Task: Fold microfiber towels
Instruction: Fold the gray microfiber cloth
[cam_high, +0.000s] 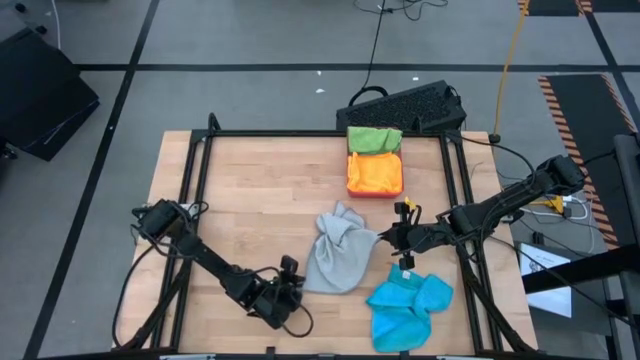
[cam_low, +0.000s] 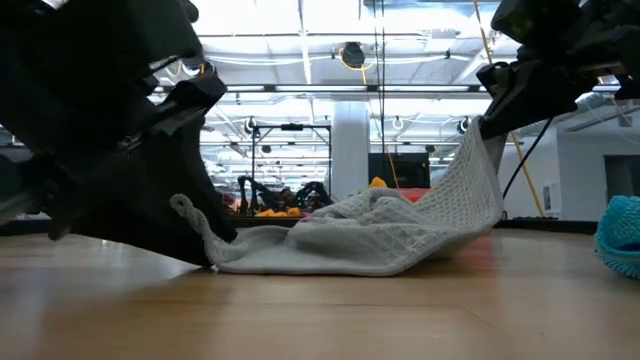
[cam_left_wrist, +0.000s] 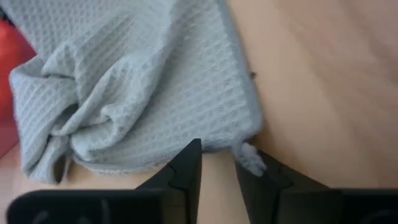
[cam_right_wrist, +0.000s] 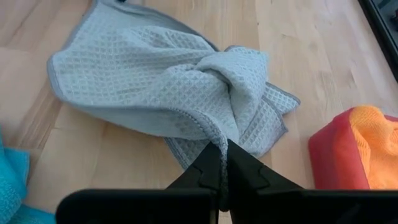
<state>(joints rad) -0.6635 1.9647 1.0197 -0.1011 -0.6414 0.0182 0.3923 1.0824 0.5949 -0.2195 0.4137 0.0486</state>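
Note:
A grey waffle-weave microfiber towel (cam_high: 338, 258) lies crumpled at the table's middle, and its right end is raised. My right gripper (cam_right_wrist: 222, 152) is shut on that raised end (cam_low: 485, 150). My left gripper (cam_left_wrist: 217, 158) stands open and low at the towel's near left corner (cam_left_wrist: 249, 146). Bare table shows between its fingertips, and the corner's small loop (cam_left_wrist: 252, 160) lies beside one finger. A bright blue towel (cam_high: 410, 305) lies bunched at the near right. Orange (cam_high: 375, 175) and green (cam_high: 374, 139) towels sit in the red tray (cam_high: 352, 187). My right gripper pinches a bunched, hemmed edge of the grey towel (cam_right_wrist: 217, 138) between its two fingers, coming from the table's right and slanting down. The cloth (cam_low: 470, 180) rises in a drawn-up slope to the fingers. The rest of the towel lies on the table. Whether my left gripper's fingertips touch the towel's edge, I cannot tell.
A black box-like case lies beyond the table's far edge. The tray stands at the far right of the middle. Bare wood (cam_high: 250, 200) stretches over the table's left and far left. The black frame rails (cam_high: 300, 133) run along the table's edges.

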